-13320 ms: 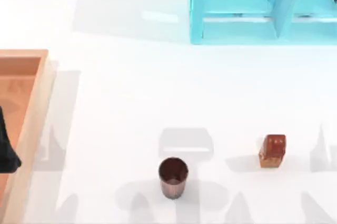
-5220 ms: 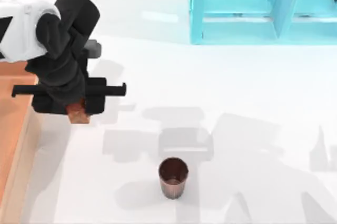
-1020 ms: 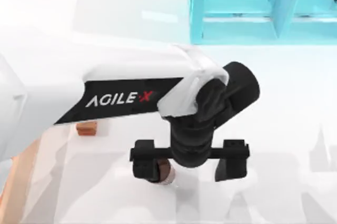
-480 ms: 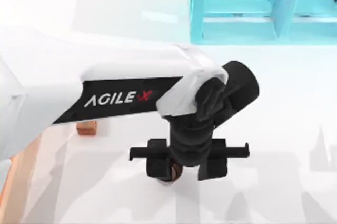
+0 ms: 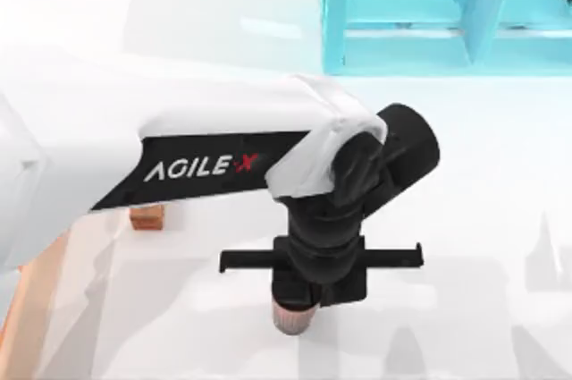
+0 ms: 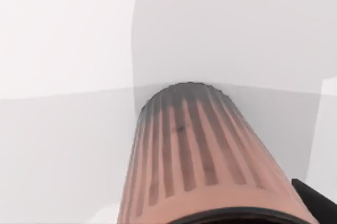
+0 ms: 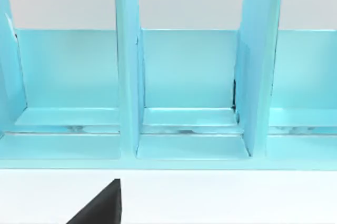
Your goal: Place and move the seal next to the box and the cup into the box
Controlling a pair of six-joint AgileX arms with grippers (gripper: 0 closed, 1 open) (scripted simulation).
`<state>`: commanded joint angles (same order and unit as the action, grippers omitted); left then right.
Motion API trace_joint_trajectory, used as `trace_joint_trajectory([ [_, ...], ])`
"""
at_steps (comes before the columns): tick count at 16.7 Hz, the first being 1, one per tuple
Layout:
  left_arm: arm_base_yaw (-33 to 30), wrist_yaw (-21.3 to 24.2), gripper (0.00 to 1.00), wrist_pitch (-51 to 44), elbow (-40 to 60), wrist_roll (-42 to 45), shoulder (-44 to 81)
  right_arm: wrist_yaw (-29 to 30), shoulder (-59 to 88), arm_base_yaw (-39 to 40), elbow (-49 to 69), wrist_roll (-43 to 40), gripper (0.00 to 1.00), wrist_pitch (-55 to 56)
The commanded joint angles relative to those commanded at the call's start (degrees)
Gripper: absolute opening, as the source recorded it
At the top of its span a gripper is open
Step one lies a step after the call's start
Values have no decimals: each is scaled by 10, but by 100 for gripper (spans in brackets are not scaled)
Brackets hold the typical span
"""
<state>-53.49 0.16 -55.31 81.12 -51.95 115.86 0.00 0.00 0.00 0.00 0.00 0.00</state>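
- Left gripper (image 5: 304,289) hangs straight down over the cup (image 5: 294,316), its fingers drawn in close on the cup's upper part and holding it; just the ribbed lower wall pokes out beneath the black fingers.
- Seen from the left wrist, the cup (image 6: 202,166) has a coppery wall with dark ribs and looms right under the camera, with a black finger (image 6: 316,197) at its rim.
- White table (image 5: 465,174) lies all around the cup; whether the cup's base touches it I cannot tell.
- Seal (image 5: 147,216) sits well away from the cup, toward the table's left side, partly hidden under the white AgileX arm (image 5: 179,165).
- Box (image 5: 40,286) is farther from the cup than the seal is, with a strip of its pale wood rim showing just beside the seal.
- Turquoise shelf (image 5: 447,13) stands far from the cup, at the table's back right.
- From the right wrist, the shelf (image 7: 184,87) is seen head-on, with a black part (image 7: 100,205) of the right gripper low in front; its opening I cannot tell.
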Motion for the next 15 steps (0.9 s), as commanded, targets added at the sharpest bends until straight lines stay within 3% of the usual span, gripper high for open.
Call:
trace_joint_trajectory([
  [6,9,-1,0,-9,-1,8,-12,0,0,0,0,0,100,0],
  [15,116,-1,0,-171,-24,112,-198,0,0,0,0,0,100,0],
])
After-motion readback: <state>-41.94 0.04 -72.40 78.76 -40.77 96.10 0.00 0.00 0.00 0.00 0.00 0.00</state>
